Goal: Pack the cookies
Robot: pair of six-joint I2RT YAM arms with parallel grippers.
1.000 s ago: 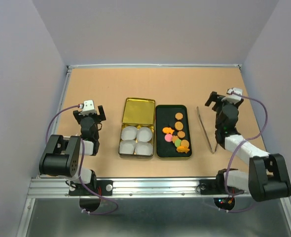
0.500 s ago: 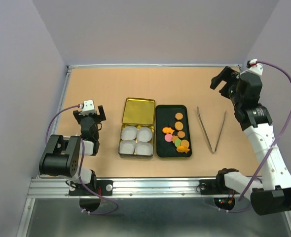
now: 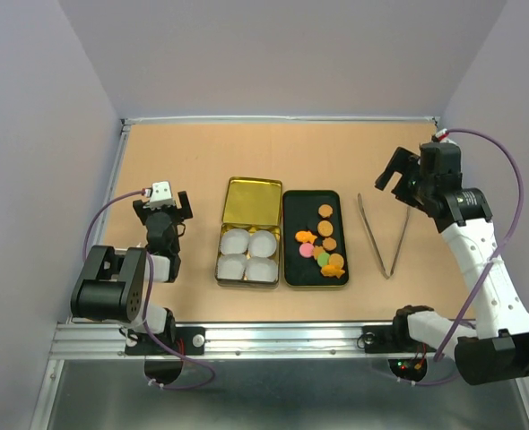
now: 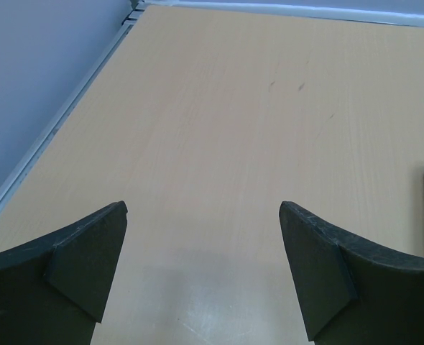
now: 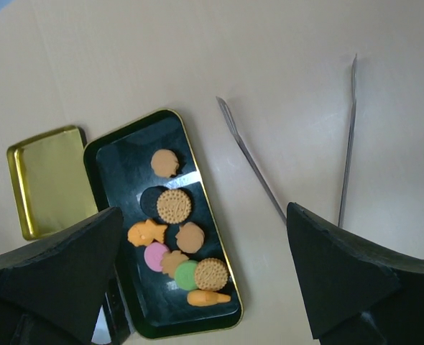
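I am hovering the right gripper (image 3: 395,176) high over the table (image 3: 193,152) with its jaws spread wide and nothing between them. I am doing this because the tongs (image 5: 249,154) are lying directly beneath it, flat on the table, their two arms splayed apart and joined at the end nearer the arm's base. My judgement is that I am lining up to take the tongs first, since these biscuits look too small and crowded for broad fingers to pick up cleanly.

The cookies (image 5: 174,205) are sitting to this gripper's left and lower down, clustered in the black tray (image 5: 118,180). They are round brown ones, a pink one, a green one and orange fish shapes, and some are touching each other. Beyond the tray, further to the gripper's left, the gold tin (image 3: 253,199) is lying open with four white paper cups (image 3: 236,240) in its base. All four are waiting empty, so no packing has been done yet.

I am starting to move the left gripper (image 4: 203,208) low over bare table, jaws released and holding nothing. The tin's edge is just peeking in at its right. I am moving it off from there, still well apart from the cookies.
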